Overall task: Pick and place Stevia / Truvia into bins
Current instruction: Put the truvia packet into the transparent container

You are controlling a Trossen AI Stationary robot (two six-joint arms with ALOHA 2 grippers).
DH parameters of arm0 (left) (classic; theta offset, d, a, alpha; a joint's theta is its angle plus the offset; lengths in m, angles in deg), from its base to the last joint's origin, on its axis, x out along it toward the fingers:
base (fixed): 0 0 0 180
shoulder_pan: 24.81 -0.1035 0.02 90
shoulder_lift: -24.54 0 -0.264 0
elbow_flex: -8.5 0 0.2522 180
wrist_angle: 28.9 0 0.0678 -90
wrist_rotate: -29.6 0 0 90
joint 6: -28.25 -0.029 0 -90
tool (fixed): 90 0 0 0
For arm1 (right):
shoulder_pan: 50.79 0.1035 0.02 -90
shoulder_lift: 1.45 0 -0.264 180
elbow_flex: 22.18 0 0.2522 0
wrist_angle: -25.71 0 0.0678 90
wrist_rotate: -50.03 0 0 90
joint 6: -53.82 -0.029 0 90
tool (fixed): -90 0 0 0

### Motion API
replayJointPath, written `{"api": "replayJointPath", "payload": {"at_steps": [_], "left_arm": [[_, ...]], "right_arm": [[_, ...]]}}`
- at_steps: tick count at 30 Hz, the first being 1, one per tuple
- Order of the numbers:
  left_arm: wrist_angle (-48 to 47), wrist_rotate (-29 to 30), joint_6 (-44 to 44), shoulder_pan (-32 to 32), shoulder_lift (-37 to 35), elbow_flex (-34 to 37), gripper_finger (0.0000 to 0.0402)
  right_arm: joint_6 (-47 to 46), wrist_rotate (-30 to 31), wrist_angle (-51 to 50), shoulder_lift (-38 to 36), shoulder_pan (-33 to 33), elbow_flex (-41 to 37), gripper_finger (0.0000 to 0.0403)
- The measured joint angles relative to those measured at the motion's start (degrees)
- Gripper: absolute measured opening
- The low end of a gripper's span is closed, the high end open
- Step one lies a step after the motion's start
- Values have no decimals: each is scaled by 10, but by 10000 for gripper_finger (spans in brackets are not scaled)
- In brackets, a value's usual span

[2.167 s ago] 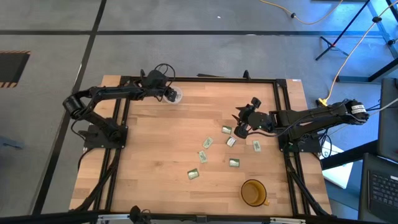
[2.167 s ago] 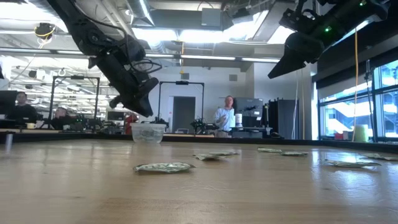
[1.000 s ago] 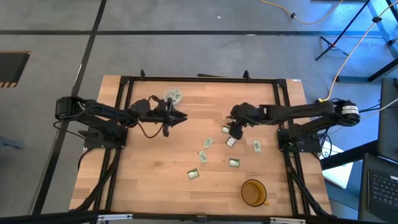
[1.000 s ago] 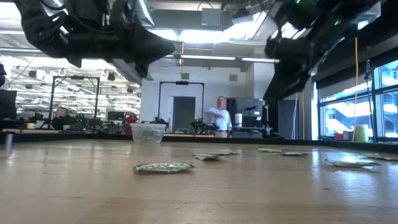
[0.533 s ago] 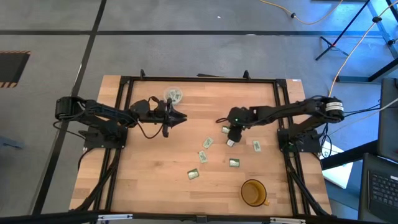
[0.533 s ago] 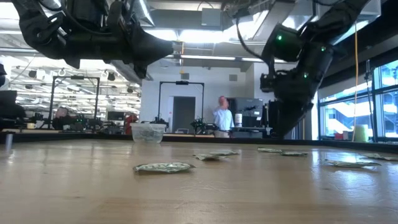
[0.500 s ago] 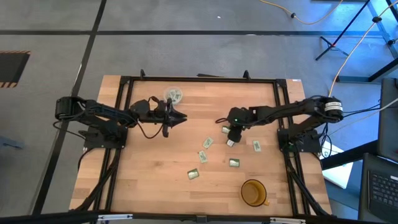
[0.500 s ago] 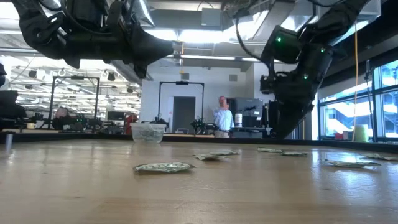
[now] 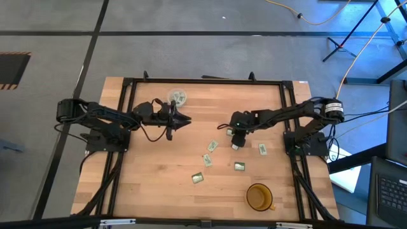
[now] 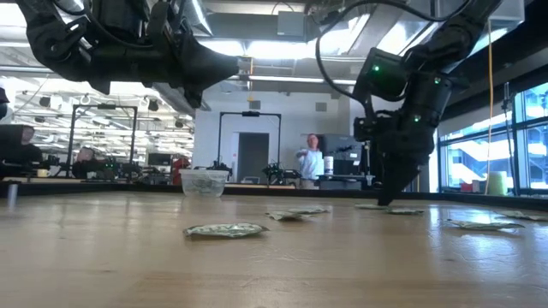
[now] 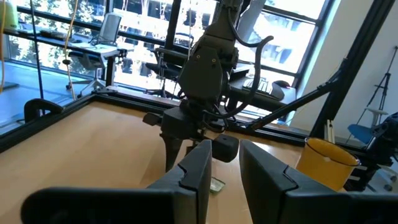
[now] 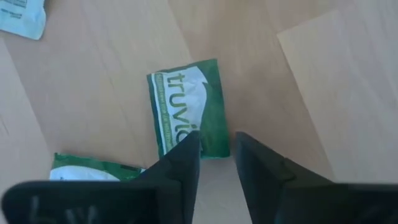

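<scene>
Several green-and-white Truvia sachets lie scattered right of the table's centre. My right gripper is down on them at table level. In the right wrist view its fingers stand a narrow gap apart astride the near edge of one flat green sachet. The sachet rests on the wood. The clear cup with sachets inside stands at the back left. My left gripper hovers just in front of the cup, narrowly open and empty.
An amber cup stands near the front right. More sachets lie beside the right gripper and toward the front. A black frame rims the table. A person stands far behind.
The right gripper has come down onto the sachets and its fingers have drawn much closer together around one sachet's edge. The left arm has risen and moved toward the front.
</scene>
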State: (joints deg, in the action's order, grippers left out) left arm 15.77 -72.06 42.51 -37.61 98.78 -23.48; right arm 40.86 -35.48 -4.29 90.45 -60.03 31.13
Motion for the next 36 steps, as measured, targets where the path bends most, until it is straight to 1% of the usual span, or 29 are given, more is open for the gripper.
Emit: {"api": "replayJointPath", "payload": {"at_steps": [4, 12, 17, 19, 21, 23, 26, 29, 32, 36], "left_arm": [[-1, 0, 0, 0, 0, 0, 77], [-6, 0, 0, 0, 0, 0, 77], [-9, 7, 8, 0, 0, 0, 77], [-10, 35, 32, 1, 0, 0, 77], [-19, 64, 51, 4, 0, 0, 78], [-23, 75, 85, 7, 0, -1, 83], [-50, 78, 142, 7, 0, -10, 95], [-95, 84, 164, 7, 6, -32, 109], [-144, 98, 166, 7, 20, -59, 121], [-164, 101, 167, 7, 45, -94, 133]], "right_arm": [[1, 1, 1, 0, 0, -1, 77], [17, 0, 2, 0, 0, -1, 8], [17, 6, 0, -13, 0, 3, 7], [25, 19, -15, -29, 0, 6, 3], [32, 32, -3, -49, 0, 19, 3], [41, 50, 7, -69, 0, 33, 2], [61, 56, 36, -81, 5, 46, 2], [90, 57, 106, -85, 16, 67, 1], [118, 56, 129, -76, 28, 90, 1], [137, 56, 138, -79, 40, 119, 1]]}}
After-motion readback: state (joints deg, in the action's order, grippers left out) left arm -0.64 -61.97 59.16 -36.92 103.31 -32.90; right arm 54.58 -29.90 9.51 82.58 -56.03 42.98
